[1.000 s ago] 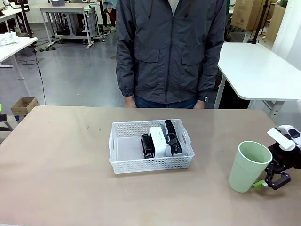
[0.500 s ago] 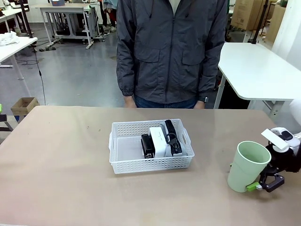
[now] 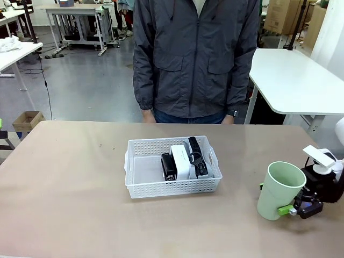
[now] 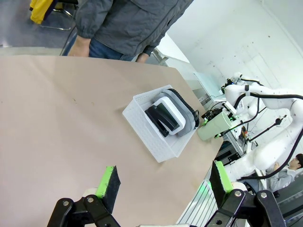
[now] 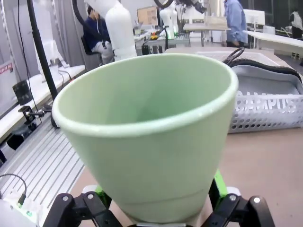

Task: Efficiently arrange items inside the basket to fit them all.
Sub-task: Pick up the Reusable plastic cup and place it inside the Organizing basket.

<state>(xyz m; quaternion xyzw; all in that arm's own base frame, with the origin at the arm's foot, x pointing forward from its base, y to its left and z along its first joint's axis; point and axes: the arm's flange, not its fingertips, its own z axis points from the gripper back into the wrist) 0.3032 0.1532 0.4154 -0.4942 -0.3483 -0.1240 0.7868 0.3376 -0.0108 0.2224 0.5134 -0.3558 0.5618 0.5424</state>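
Observation:
The pale green cup (image 3: 279, 191) stands on the table's right side, well apart from the basket. My right gripper (image 3: 274, 200) is open, its green-padded fingers either side of the cup's base; in the right wrist view the cup (image 5: 147, 132) sits between my fingers (image 5: 215, 184). The white perforated basket (image 3: 172, 188) lies mid-table and holds a black stapler (image 3: 169, 165), a white box (image 3: 181, 158) and a grey pouch (image 3: 196, 156) with a black strap, packed to its right half. My left gripper (image 4: 163, 182) hangs open above bare table, far from the basket (image 4: 147, 127).
A person in a dark jacket (image 3: 196, 59) stands at the table's far edge, hands down. A white table (image 3: 295, 80) stands beyond the right corner. The basket's left half (image 3: 145, 169) is bare. The basket wall (image 5: 265, 120) and pouch (image 5: 265, 80) lie behind the cup.
My right gripper has slid a little left and toward the near edge with the cup between its fingers. The cup has shifted left.

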